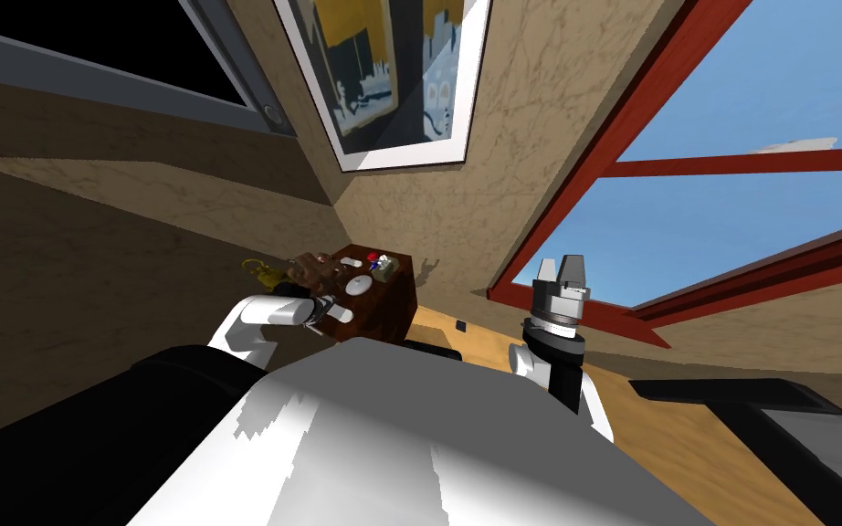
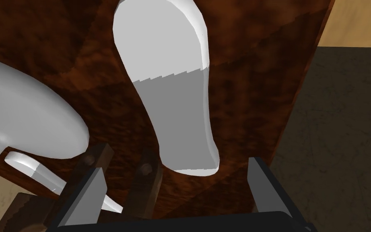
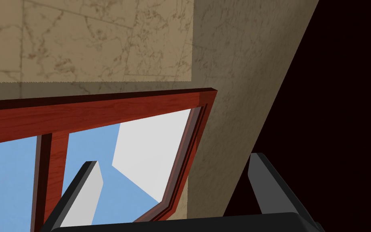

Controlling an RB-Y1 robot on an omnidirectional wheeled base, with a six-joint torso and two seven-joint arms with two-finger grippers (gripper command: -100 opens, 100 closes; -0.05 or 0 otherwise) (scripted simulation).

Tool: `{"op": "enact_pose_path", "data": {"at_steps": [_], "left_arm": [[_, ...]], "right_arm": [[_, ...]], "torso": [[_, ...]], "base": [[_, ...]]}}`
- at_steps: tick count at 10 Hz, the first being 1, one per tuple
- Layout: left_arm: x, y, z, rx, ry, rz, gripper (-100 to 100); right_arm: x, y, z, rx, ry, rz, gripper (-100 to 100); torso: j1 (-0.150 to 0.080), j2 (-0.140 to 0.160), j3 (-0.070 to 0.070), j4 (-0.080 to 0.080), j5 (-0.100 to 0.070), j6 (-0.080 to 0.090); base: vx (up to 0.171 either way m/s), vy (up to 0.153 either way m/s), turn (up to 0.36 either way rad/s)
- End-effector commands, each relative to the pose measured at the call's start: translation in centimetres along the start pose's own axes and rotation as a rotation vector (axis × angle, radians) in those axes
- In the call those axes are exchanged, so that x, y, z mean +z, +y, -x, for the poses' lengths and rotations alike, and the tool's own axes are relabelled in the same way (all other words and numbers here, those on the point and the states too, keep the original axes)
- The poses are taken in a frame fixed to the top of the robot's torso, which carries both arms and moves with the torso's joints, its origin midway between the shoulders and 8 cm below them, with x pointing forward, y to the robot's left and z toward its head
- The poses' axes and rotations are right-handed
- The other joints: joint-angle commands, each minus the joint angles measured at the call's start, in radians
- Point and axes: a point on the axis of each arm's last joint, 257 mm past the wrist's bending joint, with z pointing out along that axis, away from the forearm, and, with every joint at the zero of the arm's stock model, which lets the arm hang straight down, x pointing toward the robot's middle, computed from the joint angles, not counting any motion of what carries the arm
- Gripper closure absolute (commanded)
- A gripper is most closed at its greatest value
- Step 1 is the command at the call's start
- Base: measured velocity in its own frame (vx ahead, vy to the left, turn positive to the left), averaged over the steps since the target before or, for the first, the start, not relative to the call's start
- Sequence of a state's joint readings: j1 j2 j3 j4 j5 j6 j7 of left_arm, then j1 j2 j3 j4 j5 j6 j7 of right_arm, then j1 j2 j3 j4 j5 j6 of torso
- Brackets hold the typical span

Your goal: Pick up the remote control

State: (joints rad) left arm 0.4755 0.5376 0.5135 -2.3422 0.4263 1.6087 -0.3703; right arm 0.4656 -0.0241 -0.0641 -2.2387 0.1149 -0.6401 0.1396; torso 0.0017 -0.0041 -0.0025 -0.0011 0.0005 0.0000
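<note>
Two thin grey blades of the left gripper (image 2: 176,166) stand wide apart with nothing between them but air. They are poised just over the narrow end of the remote control (image 2: 168,92), which lies flat on the dark wooden table (image 2: 261,80). The remote runs lengthwise close along one side edge of the table, and its broad rounded end points away from the gripper. It looks like a plain white, smooth, hard shell, slim at the near end and flaring further out. I'd expect it to be light and stiff, not fragile, but slick enough to squirt out of a pinch on its curved sides. The sensible hold would be across its width at the slim part, where the sides run nearly parallel, with the blades brought right down to the wood because it sits so low. Just beside it, further in from that edge, sits a rounded white object (image 2: 27,117), and a small white spoon-like piece (image 2: 31,169) lies near one finger. The right gripper (image 1: 561,265) is raised well away from the table, its fingers spread and empty.
</note>
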Motion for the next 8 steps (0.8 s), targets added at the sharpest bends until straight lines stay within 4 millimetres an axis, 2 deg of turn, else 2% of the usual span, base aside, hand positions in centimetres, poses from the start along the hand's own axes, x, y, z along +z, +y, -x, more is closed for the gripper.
{"op": "enact_pose_path", "data": {"at_steps": [1, 8], "left_arm": [[0.0, 1.0, -0.3, -0.004, 0.02, 0.042, -100], [-0.1, 4.9, -1.9, -0.025, 0.124, 0.188, -100]], "right_arm": [[0.0, 0.0, 0.0, 0.0, 0.0, 0.0, 0], [0.0, 0.0, 0.0, 0.0, 0.0, 0.0, 0]], "torso": [[0.0, 0.0, 0.0, 0.0, 0.0, 0.0], [-0.001, 0.001, 0.001, 0.0, 0.0, 0.0]], "base": [[0.059, 0.022, -0.013], [0.054, 0.017, -0.018]]}}
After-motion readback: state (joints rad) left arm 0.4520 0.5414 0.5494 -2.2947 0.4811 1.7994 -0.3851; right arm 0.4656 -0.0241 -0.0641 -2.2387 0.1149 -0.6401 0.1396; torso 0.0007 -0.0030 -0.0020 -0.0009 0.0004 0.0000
